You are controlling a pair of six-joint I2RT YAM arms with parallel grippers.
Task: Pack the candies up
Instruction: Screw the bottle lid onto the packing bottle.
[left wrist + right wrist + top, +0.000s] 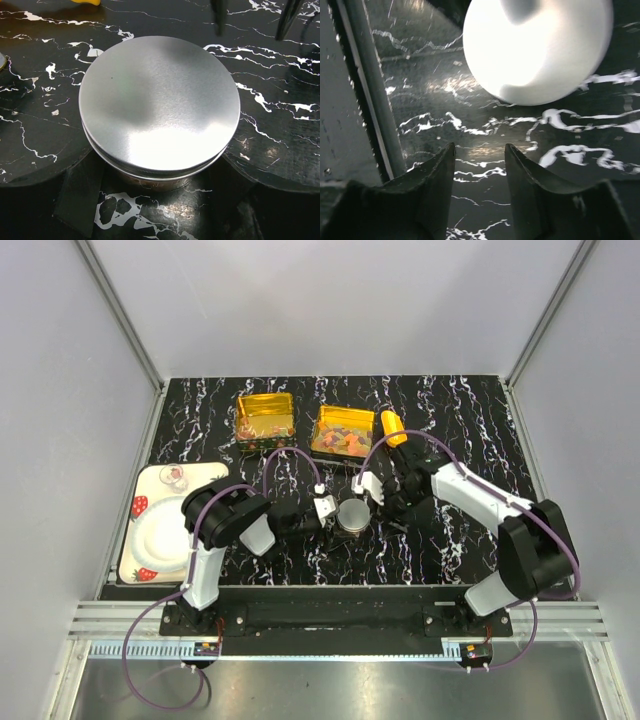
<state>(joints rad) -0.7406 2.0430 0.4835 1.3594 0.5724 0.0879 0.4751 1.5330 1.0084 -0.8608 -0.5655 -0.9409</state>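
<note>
Candies, small and multicoloured, fill the right gold tin; a few lie in the left gold tin. A round silver tin with its lid on stands at the table's middle. In the left wrist view the tin fills the middle of the frame. My left gripper has its dark fingers pressed against both sides of the tin's body. My right gripper is open and empty, just right of and behind the tin, above bare table.
A yellow-orange scoop lies beside the right gold tin. A white plate with strawberry prints sits at the left, with a small glass thing on its far corner. A blurred white rounded part is close ahead of the right fingers.
</note>
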